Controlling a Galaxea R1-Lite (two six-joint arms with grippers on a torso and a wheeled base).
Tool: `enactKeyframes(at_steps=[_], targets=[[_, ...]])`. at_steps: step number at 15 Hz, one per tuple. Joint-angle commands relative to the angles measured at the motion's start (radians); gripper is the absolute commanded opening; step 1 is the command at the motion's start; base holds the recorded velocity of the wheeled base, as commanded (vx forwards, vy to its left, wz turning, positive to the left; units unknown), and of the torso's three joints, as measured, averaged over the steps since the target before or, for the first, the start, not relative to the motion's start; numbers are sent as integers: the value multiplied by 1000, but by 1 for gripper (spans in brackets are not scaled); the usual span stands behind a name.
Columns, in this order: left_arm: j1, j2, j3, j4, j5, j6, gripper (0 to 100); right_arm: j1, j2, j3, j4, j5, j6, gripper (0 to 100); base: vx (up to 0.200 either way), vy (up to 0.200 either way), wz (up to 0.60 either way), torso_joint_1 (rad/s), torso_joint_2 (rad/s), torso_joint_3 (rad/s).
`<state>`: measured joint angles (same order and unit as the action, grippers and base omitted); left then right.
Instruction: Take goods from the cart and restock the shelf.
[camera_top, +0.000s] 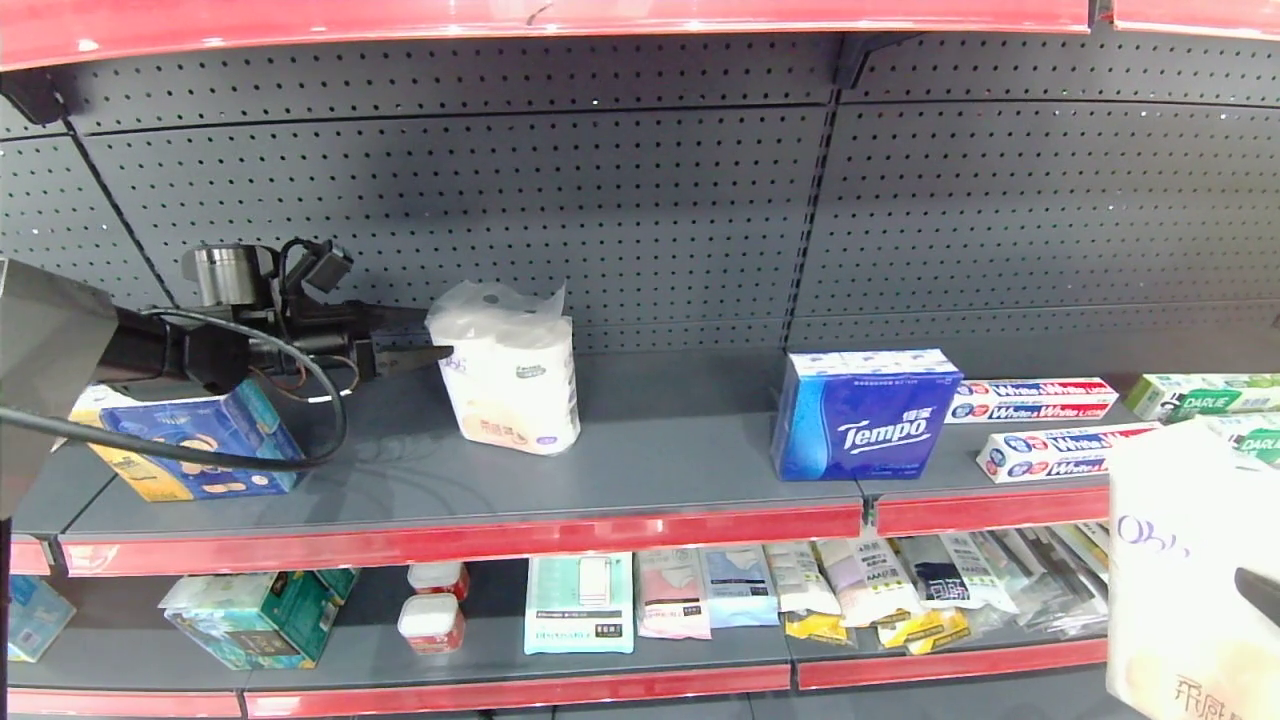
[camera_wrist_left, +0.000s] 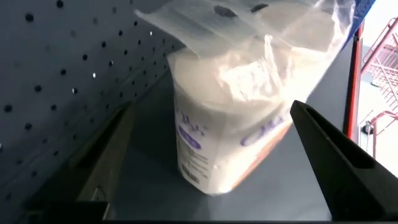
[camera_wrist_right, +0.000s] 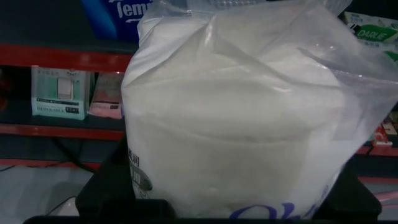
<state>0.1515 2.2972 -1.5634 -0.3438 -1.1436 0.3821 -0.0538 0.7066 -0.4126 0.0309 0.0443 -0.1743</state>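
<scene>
Grey metal shelf (camera_top: 660, 450), red front edge, perforated grey back panel (camera_top: 640, 200). White plastic-wrapped tissue-roll pack (camera_top: 512, 385): left-centre, upright, long axis vertical. Left gripper (camera_top: 415, 335): open, just left of it. Right gripper (camera_top: 1258, 590): grasping second white pack (camera_top: 1180, 560), near right.

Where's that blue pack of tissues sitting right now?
In the head view, the blue tissue pack stands on the grey shelf, right of centre, with toothpaste boxes just to its right.
</scene>
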Motion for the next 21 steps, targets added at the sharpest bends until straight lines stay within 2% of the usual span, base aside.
enactKeyframes(at_steps=[1, 5, 8, 15, 21], targets=[[-9, 33, -37, 2, -7, 0, 100, 0, 4, 0, 0, 0, -4, 0, 0, 0, 0, 0, 0, 0], [-23, 70, -87, 3, -33, -6, 100, 0, 4, 0, 0, 0, -22, 0, 0, 0, 0, 0, 0, 0], [-27, 114, -165, 5, -64, -11, 100, -1, 14, 0, 0, 0, -31, 0, 0, 0, 0, 0, 0, 0], [-61, 119, -172, 5, -131, -12, 100, -1, 25, 1, 0, 0, -41, 0, 0, 0, 0, 0, 0, 0], [-75, 149, -170, 3, -139, -12, 100, -1, 24, 9, 0, -3, -44, 0, 0, 0, 0, 0, 0, 0]])
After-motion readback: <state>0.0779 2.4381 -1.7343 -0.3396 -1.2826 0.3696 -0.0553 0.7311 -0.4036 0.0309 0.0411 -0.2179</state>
